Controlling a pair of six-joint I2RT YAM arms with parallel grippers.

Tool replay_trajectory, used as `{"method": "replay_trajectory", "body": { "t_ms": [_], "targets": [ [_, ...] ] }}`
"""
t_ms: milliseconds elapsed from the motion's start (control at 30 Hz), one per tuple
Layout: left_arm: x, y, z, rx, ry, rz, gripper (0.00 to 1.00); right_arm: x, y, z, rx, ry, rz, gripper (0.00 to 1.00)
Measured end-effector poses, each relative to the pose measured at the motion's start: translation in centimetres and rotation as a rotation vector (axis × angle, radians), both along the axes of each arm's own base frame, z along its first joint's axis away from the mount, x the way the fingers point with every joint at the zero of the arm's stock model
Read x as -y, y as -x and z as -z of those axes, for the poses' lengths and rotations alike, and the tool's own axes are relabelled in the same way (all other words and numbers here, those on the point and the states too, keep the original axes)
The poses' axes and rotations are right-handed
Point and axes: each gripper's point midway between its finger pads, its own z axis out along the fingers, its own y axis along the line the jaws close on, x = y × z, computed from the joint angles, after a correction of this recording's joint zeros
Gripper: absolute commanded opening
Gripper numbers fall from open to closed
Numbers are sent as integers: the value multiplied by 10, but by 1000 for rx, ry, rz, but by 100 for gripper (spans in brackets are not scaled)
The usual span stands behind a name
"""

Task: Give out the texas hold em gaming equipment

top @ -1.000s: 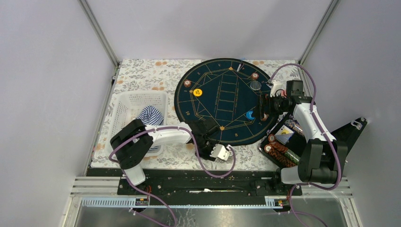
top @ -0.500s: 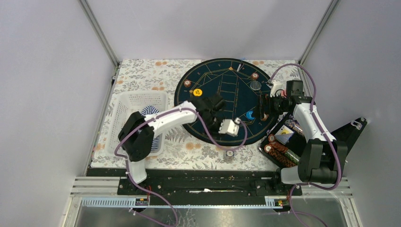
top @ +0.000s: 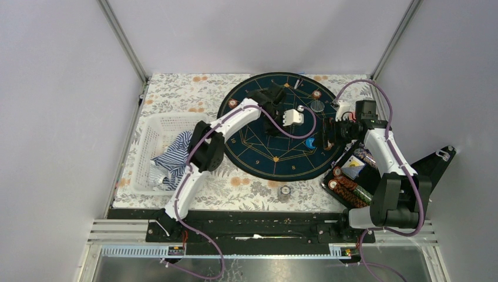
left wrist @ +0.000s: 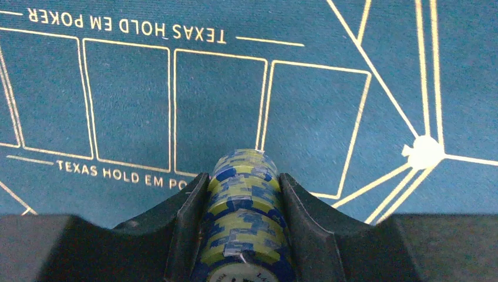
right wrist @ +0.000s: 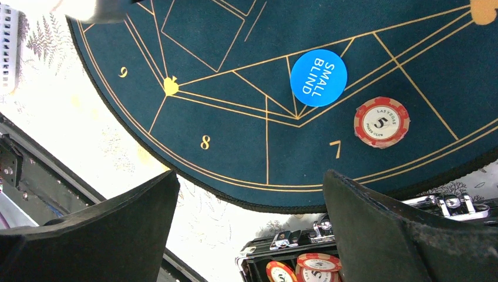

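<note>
Floral surface (top: 176,94) carries the round mat (top: 276,150), its numbered seats awaiting stakes. Above the card boxes (left wrist: 217,111), the left end effector (left wrist: 244,179) clamps a blue-yellow chip stack (left wrist: 245,211) by its sides, likely bound for a seat. The right end effector (right wrist: 249,182) gapes empty near the blue disc (right wrist: 319,77).

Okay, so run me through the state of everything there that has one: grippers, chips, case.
left gripper, shut on the yellow-blue chip stack.
yellow-blue chip stack, held upright over the mat.
right gripper, open, holding nothing.
small blind disc, flat on the mat, label up.
red chip stack, flat on the mat by the 7.
chip case, lid open, chips inside.
</note>
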Motion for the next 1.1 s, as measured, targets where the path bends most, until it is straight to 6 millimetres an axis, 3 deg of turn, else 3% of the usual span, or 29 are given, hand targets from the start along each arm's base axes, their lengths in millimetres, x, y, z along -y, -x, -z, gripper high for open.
{"method": "replay_trajectory", "body": {
  "t_ms": [233, 367, 700, 967, 1100],
  "targets": [
    [8, -13, 35, -25, -12, -37, 13, 0, 3, 2, -10, -1, 1, 100],
    [11, -23, 32, -12, 12, -52, 20, 0, 3, 2, -9, -1, 1, 100],
    [9, -31, 32, -16, 32, -87, 69, 1, 3, 2, -10, -2, 4, 100],
    [16, -36, 19, -14, 78, -131, 98, 1, 3, 1, -5, -2, 5, 100],
    [15, -37, -17, -13, 137, -182, 99, -1, 3, -1, 0, -12, -1, 100]
  ]
}}
